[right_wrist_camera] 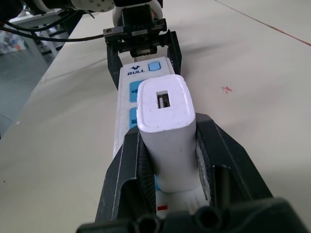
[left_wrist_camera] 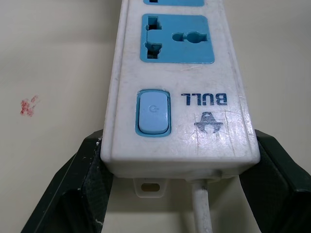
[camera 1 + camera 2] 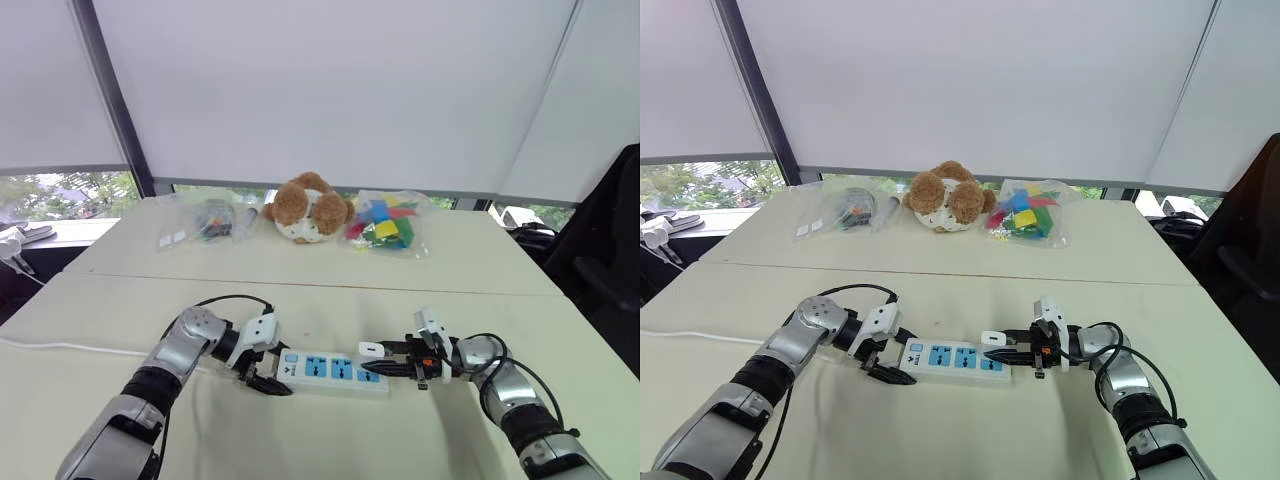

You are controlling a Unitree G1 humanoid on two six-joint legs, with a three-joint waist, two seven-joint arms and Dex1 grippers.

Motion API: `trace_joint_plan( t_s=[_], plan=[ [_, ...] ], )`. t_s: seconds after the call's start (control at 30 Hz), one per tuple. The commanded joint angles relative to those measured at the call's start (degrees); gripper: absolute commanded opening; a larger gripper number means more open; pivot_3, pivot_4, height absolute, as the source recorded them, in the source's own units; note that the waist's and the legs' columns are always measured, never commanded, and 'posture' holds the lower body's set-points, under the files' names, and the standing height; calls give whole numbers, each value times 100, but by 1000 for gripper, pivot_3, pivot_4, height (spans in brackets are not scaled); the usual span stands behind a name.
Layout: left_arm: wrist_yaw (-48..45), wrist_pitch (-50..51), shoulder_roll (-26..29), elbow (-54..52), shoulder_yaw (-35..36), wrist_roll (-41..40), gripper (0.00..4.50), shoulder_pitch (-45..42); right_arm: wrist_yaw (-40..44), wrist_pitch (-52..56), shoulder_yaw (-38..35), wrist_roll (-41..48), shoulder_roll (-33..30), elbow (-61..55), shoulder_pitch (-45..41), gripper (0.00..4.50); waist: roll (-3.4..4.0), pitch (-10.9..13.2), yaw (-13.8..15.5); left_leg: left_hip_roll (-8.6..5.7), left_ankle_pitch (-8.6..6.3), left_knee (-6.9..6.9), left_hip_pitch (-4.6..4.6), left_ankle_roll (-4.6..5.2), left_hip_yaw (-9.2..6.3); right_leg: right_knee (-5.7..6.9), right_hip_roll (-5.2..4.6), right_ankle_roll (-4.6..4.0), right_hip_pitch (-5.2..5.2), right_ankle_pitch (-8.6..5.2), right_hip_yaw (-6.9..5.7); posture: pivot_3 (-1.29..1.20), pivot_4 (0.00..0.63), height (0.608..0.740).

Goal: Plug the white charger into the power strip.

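Charger (image 3: 371, 349) above power strip's (image 3: 330, 368) right end.

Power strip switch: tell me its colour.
Light blue, like the socket panels; the switch on the white power strip shows best in the left wrist view.

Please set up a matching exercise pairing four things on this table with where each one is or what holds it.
Things:
1. small white cube-shaped charger
2. flat white plastic power strip
3. brown plush teddy bear
4. clear bag of coloured blocks

States:
A. just right of the bear
B. clamped at its switch end by the left gripper
C. far side, between two bags
D. pinched in the right gripper

Pairs: 1-D, 2-B, 3-C, 4-A
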Motion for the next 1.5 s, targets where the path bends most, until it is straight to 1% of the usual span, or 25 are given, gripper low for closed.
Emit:
trace_joint_plan(
  t_s=[0.03,0.17,0.2,0.23,0.3,0.37,0.4,0.5,0.6,0.73,0.83,0.9,0.97,1.03,1.1,1.17,1.2,1.23,1.3,1.37,1.4,1.43,1.5],
  plan=[
    [-189,-129,135,129,-101,185,3028,-4,-85,487,12,-472,-503,-16,567,721,8,3,14,-1,-2,0,-3,-5,0,-4,-5,0,0,0,-2,0,150,739],
    [-165,-216,104,278,-107,208,3028,-58,-203,889,-274,-170,-666,-850,720,721,42,23,50,-14,-6,-8,-24,-14,0,-30,-34,-1,-9,1,-18,0,150,739],
    [-150,-239,84,324,-117,218,3028,-75,-233,975,-348,-103,-698,-1027,753,1770,45,25,66,-23,-7,-13,-25,-15,3,-33,-53,-1,-11,1,-34,0,150,739],
    [-141,-263,67,365,-126,224,3028,-90,-263,1052,-404,-58,-716,-1160,780,2114,48,28,99,-30,-7,-19,-28,-16,6,-35,-77,-1,-14,1,-72,0,150,739],
    [-137,-344,30,480,-146,245,3028,-122,-385,1275,-562,123,-719,-1616,839,3171,63,37,89,-31,-12,-24,-34,-25,20,-48,-102,-1,-24,1,-101,0,150,739],
    [-135,-414,-2,584,-160,265,3028,-156,-483,1440,-708,248,-698,-1965,890,4189,77,49,24,-31,-13,-24,-31,-25,32,-50,-108,-1,-26,1,-105,0,150,739],
    [-134,-443,-16,630,-164,275,3028,-173,-568,1548,-798,330,-683,-2159,915,4432,87,55,8,-31,-13,-24,-31,-25,31,-49,-108,-1,-26,1,-107,0,150,739],
    [-137,-514,-29,731,-164,300,3028,-201,-740,1897,-1083,600,-810,-2854,1116,4432,125,84,0,-31,-12,-19,-31,-24,30,-47,-108,0,-23,2,-109,0,150,739],
    [-125,-576,-3,802,-147,329,3028,-217,-835,2319,-1476,878,-1129,-3533,1483,4432,125,92,20,-32,-12,-12,-35,-24,29,-48,-105,1,-21,3,-112,0,150,739],
    [110,-503,11,869,19,263,3028,-236,-817,3200,-2358,1465,-1964,-4649,2356,4432,129,105,49,-36,-12,-13,-45,-23,27,-61,-102,3,-23,3,-115,0,150,739],
    [336,-84,-57,792,280,40,3028,-271,-635,3851,-3214,1801,-2606,-5367,3242,4432,121,126,50,-35,-11,-8,-38,-22,23,-59,-88,10,-18,6,-115,0,150,739],
    [617,110,-101,692,383,30,3028,-293,-634,4192,-3752,1950,-2795,-5748,3784,4432,97,148,59,-35,-10,-4,-35,-20,13,-59,-80,19,-12,11,-115,0,150,739],
    [968,297,-173,647,449,86,3028,-324,-689,4330,-3984,1971,-2825,-6009,4128,4432,77,159,56,-34,-9,1,-35,-18,1,-59,-71,31,-12,17,-115,0,150,739],
    [1246,449,-229,603,484,125,3028,-339,-821,4338,-4059,1930,-2710,-6199,4338,4432,70,164,66,-34,-9,6,-34,-18,1,-59,-69,40,-12,23,-116,0,150,739],
    [1331,502,-257,548,478,131,3028,-316,-972,4329,-4012,1908,-2570,-6309,4417,4432,63,170,108,-38,-9,10,-35,-18,6,-60,-67,43,-14,24,-115,0,150,739],
    [1336,493,-285,516,483,110,4067,-285,-1064,4237,-3831,1783,-2481,-6320,4406,4500,59,175,134,-39,-8,11,-40,-18,7,-61,-63,44,-19,24,-113,0,150,739],
    [1333,489,-290,485,489,97,4378,-268,-1071,4181,-3757,1708,-2466,-6315,4399,4500,58,177,139,-41,-8,12,-45,-18,8,-62,-62,45,-25,24,-112,0,150,739],
    [1375,447,-297,472,503,98,4450,-266,-1070,4120,-3679,1638,-2465,-6297,4384,4500,58,177,145,-42,-8,12,-52,-18,8,-63,-62,46,-31,24,-112,0,150,739],
    [1519,363,-286,455,559,112,4450,-305,-1070,4050,-3540,1564,-2477,-6227,4321,4500,59,176,150,-67,-8,13,-94,-17,6,-63,-63,50,-68,26,-112,0,150,739],
    [1697,269,-241,414,661,106,4450,-362,-1073,4014,-3406,1532,-2471,-6125,4208,4500,59,178,155,-77,-6,17,-127,-17,3,-61,-67,84,-102,45,-111,0,150,739],
    [1702,272,-184,336,723,57,4450,-368,-1063,3994,-3357,1520,-2469,-6079,4163,4500,55,182,155,-81,-6,17,-129,-17,3,-61,-70,85,-104,45,-111,0,150,739],
    [1625,342,-73,133,807,-35,4450,-330,-1051,3978,-3323,1522,-2468,-6037,4125,4500,50,193,153,-83,-6,17,-130,-17,3,-61,-71,85,-104,45,-111,0,150,739],
    [1279,725,274,-640,1030,-396,4450,-147,-1031,3971,-3304,1570,-2459,-5947,4041,4500,36,225,124,-83,-6,16,-137,-17,3,-61,-70,85,-111,45,-111,0,150,739]
  ],
)
